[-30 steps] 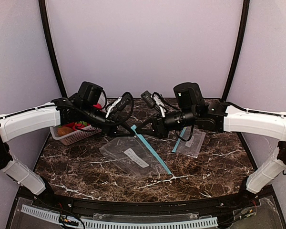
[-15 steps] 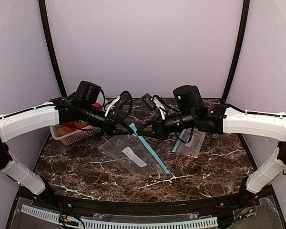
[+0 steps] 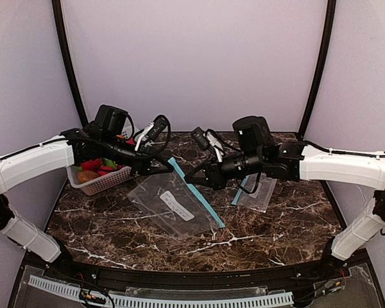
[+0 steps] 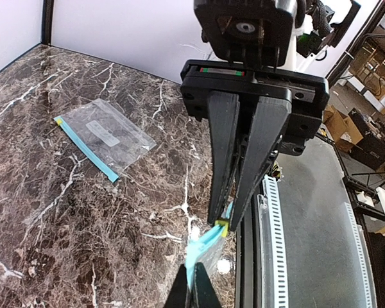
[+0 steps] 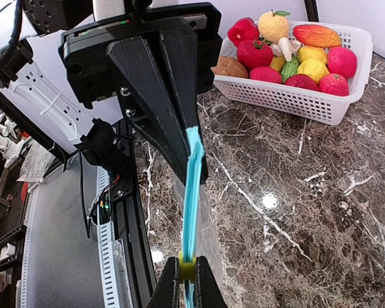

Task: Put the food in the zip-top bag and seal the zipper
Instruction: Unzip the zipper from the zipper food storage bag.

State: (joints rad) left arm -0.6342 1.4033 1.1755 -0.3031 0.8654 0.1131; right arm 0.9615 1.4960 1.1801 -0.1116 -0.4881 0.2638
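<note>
A clear zip-top bag [image 3: 173,205] with a blue zipper strip [image 3: 196,196] hangs tilted over the table, flat, with nothing showing inside. My left gripper [image 3: 165,165] is shut on the strip's far left end, as the left wrist view [image 4: 192,289] shows. My right gripper [image 3: 191,179] is shut on the yellow slider [image 5: 187,269], a short way along the strip from the left fingers [image 5: 179,138]. The food [image 5: 276,54], red, yellow, orange, green and brown toy pieces, lies in the white basket [image 5: 289,102].
The basket [image 3: 106,186] stands at the table's far left, behind my left arm. A second flat zip-top bag [image 3: 256,191] lies on the marble at the right, under my right arm; it also shows in the left wrist view [image 4: 106,131].
My left gripper has moved left and back, taking the strip's end with it. The bag has shifted left. My right gripper followed slightly, still on the slider.
</note>
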